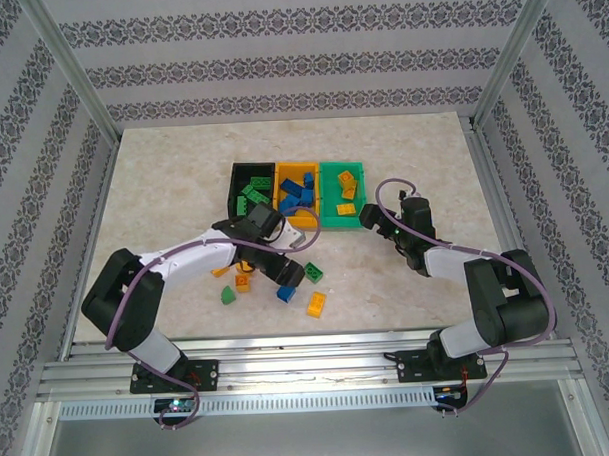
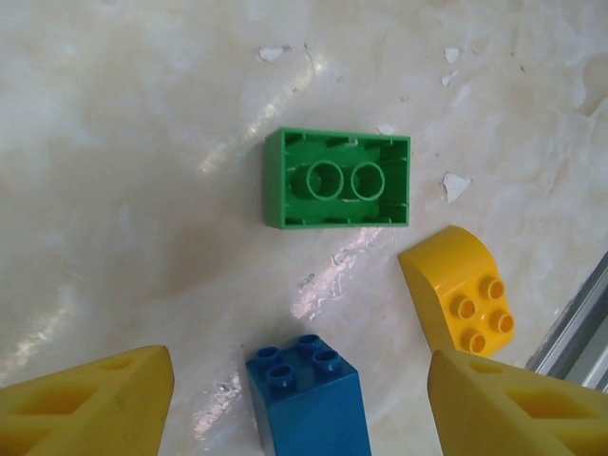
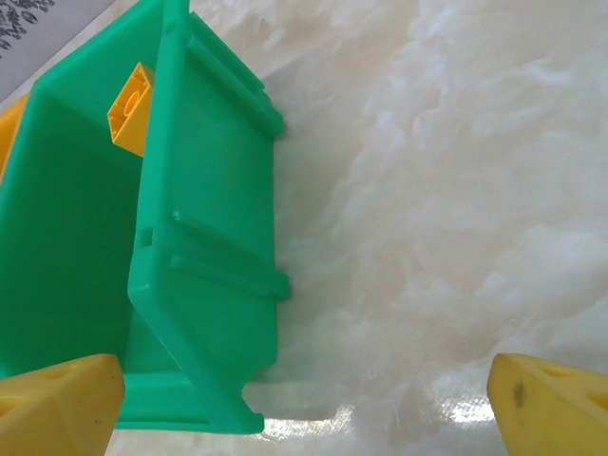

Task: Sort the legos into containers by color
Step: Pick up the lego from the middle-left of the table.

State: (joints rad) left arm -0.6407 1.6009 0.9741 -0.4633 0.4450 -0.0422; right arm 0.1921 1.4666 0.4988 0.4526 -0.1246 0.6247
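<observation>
We see the left gripper pointing down at the pale marbled tabletop. Its yellow plastic fingers are set apart with nothing clamped between them. A small blue studded plastic brick stands on the table in the gap, clear of both fingers. Beyond it lies a green rectangular plastic brick, turned hollow side up. To the right of the blue one rests a yellow-orange sloped plastic brick, studs showing. These three lie near one another without touching.

From above, we find three containers side by side at mid-table:
- the black open-topped plastic bin holds green bricks
- the yellow-orange plastic bin holds blue bricks
- the green plastic bin holds yellow-orange bricks

Left of the left gripper a few more loose pieces lie on the table, among them a small orange brick and a green sloped piece just beside it.

The right gripper hangs by the near right corner of the green bin, jaws spread wide and empty. In its wrist view one finger sits low beside the bin's outer wall, though we cannot tell whether they touch. A yellow-orange studded brick leans inside the bin at its far end.
</observation>
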